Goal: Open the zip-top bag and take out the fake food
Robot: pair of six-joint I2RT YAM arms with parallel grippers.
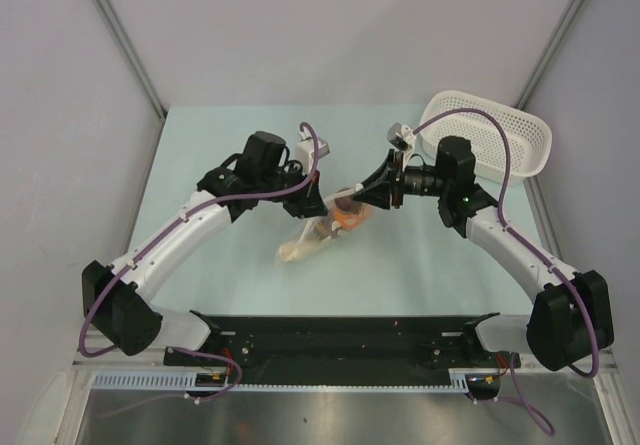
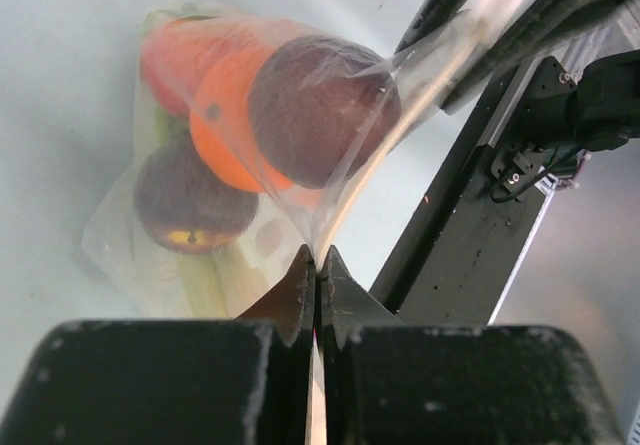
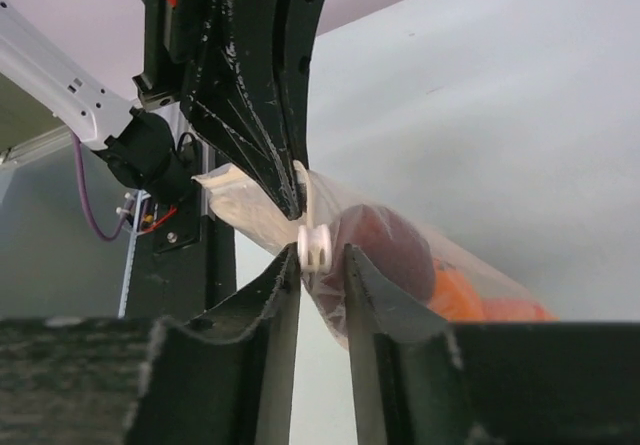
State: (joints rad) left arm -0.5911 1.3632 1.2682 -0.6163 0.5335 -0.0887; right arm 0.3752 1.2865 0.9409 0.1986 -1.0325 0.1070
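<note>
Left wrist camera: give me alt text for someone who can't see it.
The left gripper pinches one edge of a clear bag, while the right gripper grips its zip strip at upper right. Inside are two dark purple lumps, an orange ball, a red tomato and green stalks.

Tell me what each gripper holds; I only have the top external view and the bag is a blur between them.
Observer: The left wrist view shows the left gripper shut on a thin film edge of the zip-top bag.
Operator: And the right?
Observer: The right gripper pinches a white tab at the zip strip.
Operator: Any food out yet?
Observer: No; the orange ball, red tomato and two dark purple lumps all show inside the film.
</note>
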